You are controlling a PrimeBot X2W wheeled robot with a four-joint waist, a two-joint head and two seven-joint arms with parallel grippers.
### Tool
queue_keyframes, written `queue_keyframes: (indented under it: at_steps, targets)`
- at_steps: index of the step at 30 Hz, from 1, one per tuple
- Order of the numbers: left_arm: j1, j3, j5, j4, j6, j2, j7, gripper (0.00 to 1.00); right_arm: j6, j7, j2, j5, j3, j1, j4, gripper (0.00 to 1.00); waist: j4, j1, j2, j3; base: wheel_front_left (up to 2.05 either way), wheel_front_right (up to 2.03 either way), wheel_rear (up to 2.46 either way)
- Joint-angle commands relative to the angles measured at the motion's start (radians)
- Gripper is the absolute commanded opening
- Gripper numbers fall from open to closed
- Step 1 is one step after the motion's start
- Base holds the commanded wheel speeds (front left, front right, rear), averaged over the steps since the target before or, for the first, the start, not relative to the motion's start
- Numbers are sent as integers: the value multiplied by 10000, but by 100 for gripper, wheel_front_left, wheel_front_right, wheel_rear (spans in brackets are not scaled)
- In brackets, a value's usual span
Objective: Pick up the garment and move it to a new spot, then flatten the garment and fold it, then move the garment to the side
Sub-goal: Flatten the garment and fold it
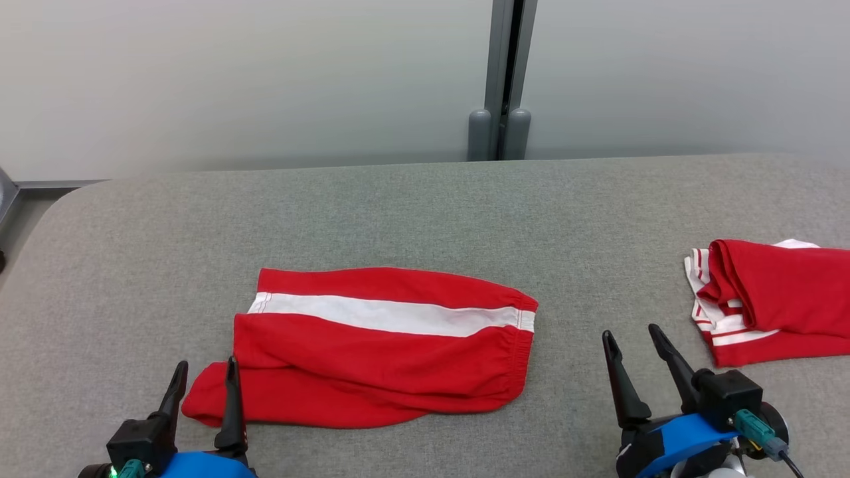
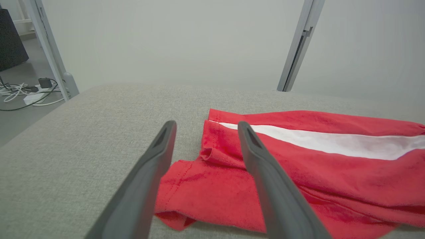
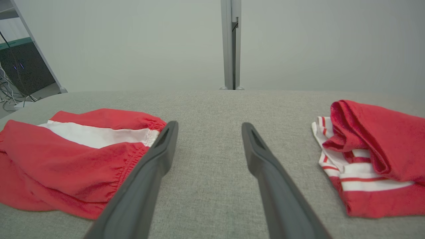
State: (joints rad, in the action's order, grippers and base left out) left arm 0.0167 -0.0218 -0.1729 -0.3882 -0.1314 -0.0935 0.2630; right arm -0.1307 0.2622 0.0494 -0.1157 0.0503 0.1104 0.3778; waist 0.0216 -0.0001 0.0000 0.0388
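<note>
**A:** Start from the head view. Where is the red garment (image 1: 385, 345)?

**B:** It lies on the grey padded surface (image 1: 425, 212), left of centre and towards the near edge. It is folded over, with its white band running left to right.

**A:** And the jaws?

**B:** The left gripper (image 1: 206, 362) is at the near left with its jaws spread and nothing between them. Its right finger overlaps the garment's near-left corner. I cannot tell whether it touches the cloth. The right gripper (image 1: 630, 330) is at the near right, also spread wide and holding nothing, over bare surface. It sits between the red garment and a second garment (image 1: 770, 299), red with white stripes, at the far right.

**A:** What about the left wrist view?

**B:** The two fingers stand wide apart. The left one is over the grey surface and the right one crosses the red garment (image 2: 332, 166) near its hemmed end. Nothing is pinched.

**A:** And the right wrist view?

**B:** The jaws are spread again, with only bare grey surface between them. The red garment (image 3: 66, 159) is to the left, its gathered waistband just beside the left finger. The second garment (image 3: 375, 149) lies to the right, apart from the fingers.
</note>
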Motion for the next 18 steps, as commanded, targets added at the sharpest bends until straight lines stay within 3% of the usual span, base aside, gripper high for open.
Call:
queue_keyframes:
  at_steps: [1, 8, 18]
  targets:
    - [-49, -63, 70, 44, 14, 17, 22, 100, -1, 32, 23, -124, 95, -71, 71, 100, -38, 1, 0, 8, 0, 0, 0]
    - [188, 207, -119, -7, 14, 134, 22, 100, -1, 32, 36, -1290, 1505, 533, 618, 100, 140, 1, 0, 310, 0, 0, 0]
    - [311, 721, -528, -124, 14, -64, 24, 100, -1, 33, 37, -3343, 2158, 1733, 2317, 100, 711, 1, 0, 764, 0, 0, 0]
